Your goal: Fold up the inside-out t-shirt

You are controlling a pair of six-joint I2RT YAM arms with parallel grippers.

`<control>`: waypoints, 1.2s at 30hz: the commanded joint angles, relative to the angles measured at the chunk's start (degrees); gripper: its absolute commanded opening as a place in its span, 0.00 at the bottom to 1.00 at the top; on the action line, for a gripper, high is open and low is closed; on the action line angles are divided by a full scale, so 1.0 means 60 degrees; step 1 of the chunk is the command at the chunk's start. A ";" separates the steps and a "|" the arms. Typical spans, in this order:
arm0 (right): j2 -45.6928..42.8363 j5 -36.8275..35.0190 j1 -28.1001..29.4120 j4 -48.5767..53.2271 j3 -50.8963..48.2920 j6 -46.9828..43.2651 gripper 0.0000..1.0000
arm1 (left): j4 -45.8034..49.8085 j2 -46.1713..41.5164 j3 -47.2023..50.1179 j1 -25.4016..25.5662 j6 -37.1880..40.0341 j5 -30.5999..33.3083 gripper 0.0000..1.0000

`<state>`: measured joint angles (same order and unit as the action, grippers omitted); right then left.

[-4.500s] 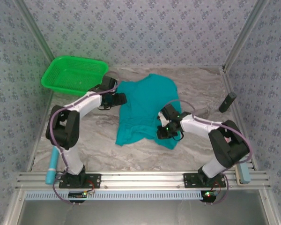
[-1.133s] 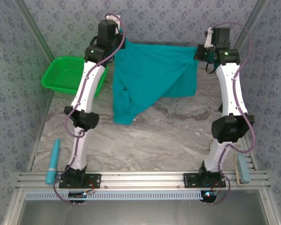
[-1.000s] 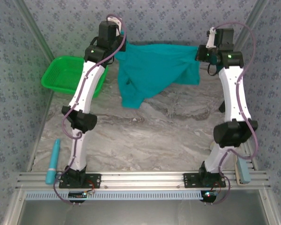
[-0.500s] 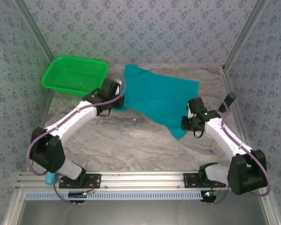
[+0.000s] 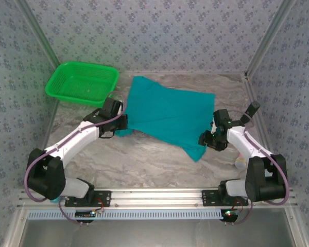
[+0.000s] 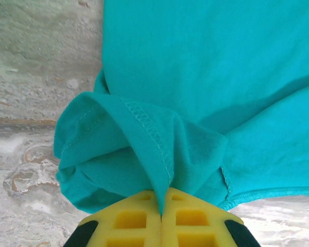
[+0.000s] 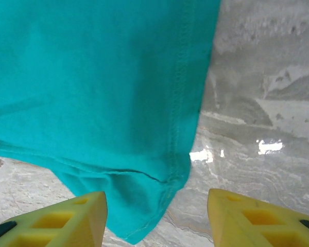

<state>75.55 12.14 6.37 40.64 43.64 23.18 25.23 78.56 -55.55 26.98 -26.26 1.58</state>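
Top: teal soft cloth short-sleeved t-shirt (image 5: 165, 110) lies spread on grey marbled table (image 5: 144, 164); laying-out step, probably. Left wrist: left gripper (image 6: 161, 198) clamps bunched hem. Right wrist: right gripper (image 7: 155, 206) gapes, corner lies free. Next: left lets go, smooth bunch.

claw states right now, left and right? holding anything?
Left claw: closed, pinching a fold of the teal t-shirt.
Right claw: open; a shirt corner lies loose between its jaws, not gripped.
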 commanded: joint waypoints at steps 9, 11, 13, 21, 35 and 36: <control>0.0843 0.1074 0.0139 -0.1293 -0.0605 0.0756 0.04 | 0.0019 0.0098 -0.0263 -0.0030 -0.0256 -0.0563 0.00; 0.0634 0.0779 0.0138 -0.1138 -0.0515 0.0620 0.00 | 0.0028 0.0036 -0.0247 -0.0057 -0.0259 -0.0514 0.00; 0.0310 0.0405 0.0142 -0.0825 -0.0377 0.0500 0.00 | 0.0049 -0.0021 -0.0252 -0.0074 -0.0249 -0.0514 0.00; -0.0205 -0.2359 0.0773 0.0460 0.0683 0.0138 0.28 | 0.0455 -0.0368 -0.0939 -0.0205 -0.0018 -0.0353 0.00; 0.0460 0.0829 0.0155 -0.1411 -0.0910 0.0774 0.49 | 0.0207 -0.0224 -0.0528 -0.0218 -0.0164 -0.0631 0.00; 0.0575 0.0993 0.0166 -0.1526 -0.0950 0.0832 0.41 | 0.0190 -0.0241 -0.0501 -0.0227 -0.0175 -0.0630 0.00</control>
<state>77.58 12.78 7.73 34.15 39.00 26.50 26.81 78.11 -59.44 25.87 -27.11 -1.54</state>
